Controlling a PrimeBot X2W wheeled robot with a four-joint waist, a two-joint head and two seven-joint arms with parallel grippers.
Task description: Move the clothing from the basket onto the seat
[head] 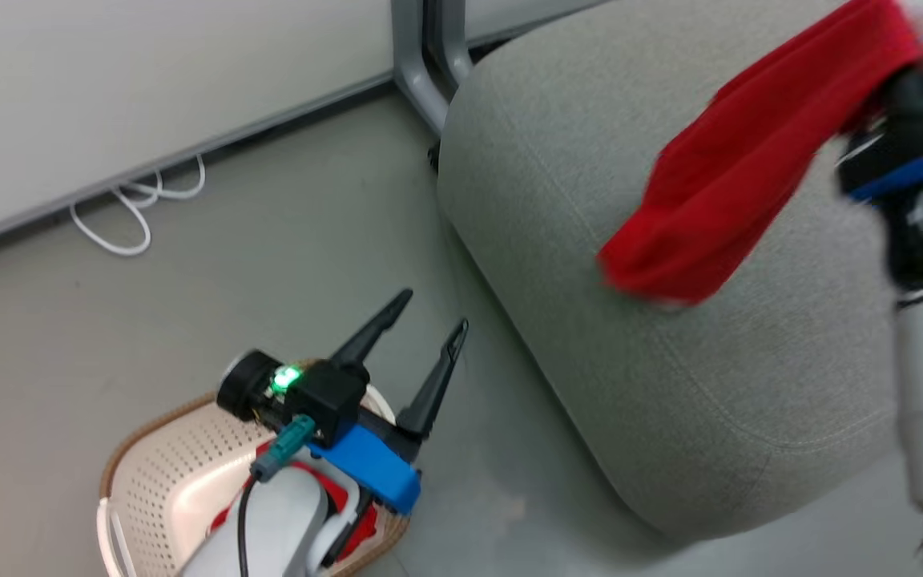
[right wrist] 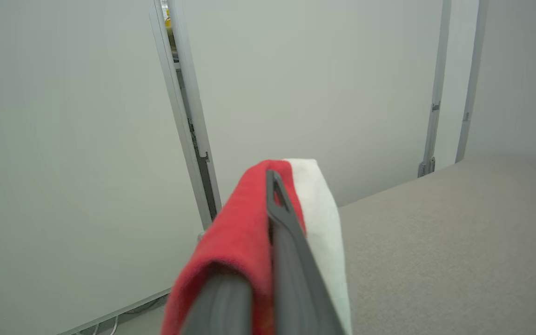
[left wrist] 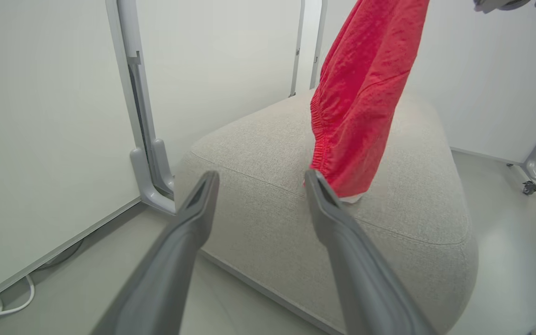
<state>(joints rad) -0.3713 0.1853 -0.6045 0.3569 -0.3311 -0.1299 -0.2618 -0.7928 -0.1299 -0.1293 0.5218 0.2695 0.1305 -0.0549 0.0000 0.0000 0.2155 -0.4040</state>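
A red garment (head: 742, 168) hangs from my right gripper (head: 902, 56) over the grey seat (head: 590, 144), its lower end near the cushion top. In the right wrist view the right gripper (right wrist: 275, 186) is shut on red and white cloth (right wrist: 244, 223). The left wrist view shows the garment (left wrist: 361, 93) dangling down to the seat (left wrist: 272, 204). My left gripper (head: 433, 312) stands open above the cream basket (head: 165, 473), nothing between its fingers. More red clothing (head: 341, 501) lies in the basket, mostly hidden by my left arm.
The basket sits on grey floor left of the seat. A white panel wall with a grey metal post (head: 421, 72) runs behind, and a white cable (head: 137, 212) loops along its base. A wheeled stand foot (left wrist: 535, 170) is beyond the seat.
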